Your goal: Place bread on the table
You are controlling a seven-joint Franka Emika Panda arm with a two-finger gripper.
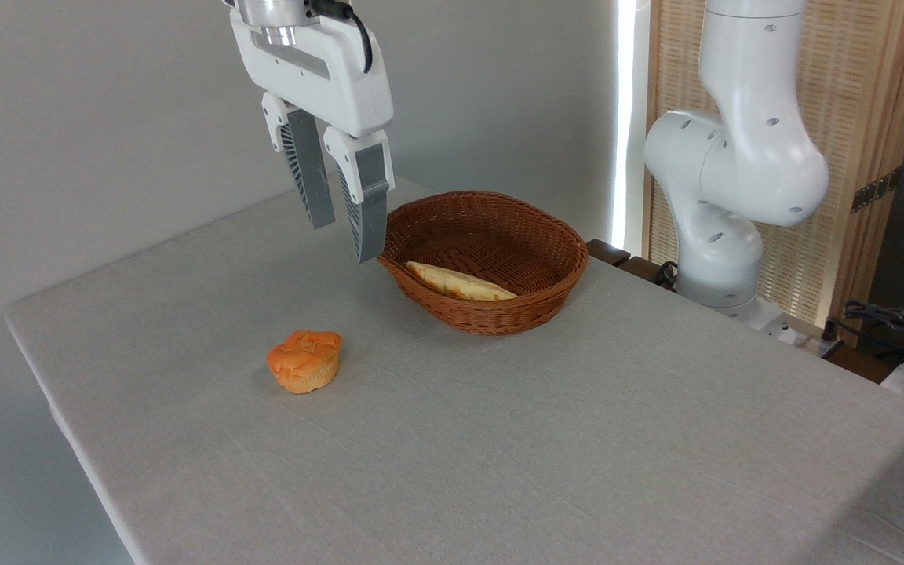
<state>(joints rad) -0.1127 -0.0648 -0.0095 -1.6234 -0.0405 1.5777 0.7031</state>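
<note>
The table [499, 439] spreads wide under a plain light-grey cloth. Above its far side hangs the gripper [346, 239] — jaws apart, holding nothing, well clear of the cloth. A brown wicker basket [530, 302] sits just right of the fingertips, and a long pale-yellow pointed bread [460, 282] lies in it. The bread [305, 361] — a small orange bun — rests on the cloth, below and left of the gripper, well apart from it, nothing between them.

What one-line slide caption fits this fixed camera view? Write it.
Orange bread sits on the grey table; empty gripper hangs above, fingers apart, beside a wicker basket holding a long pale loaf.
</note>
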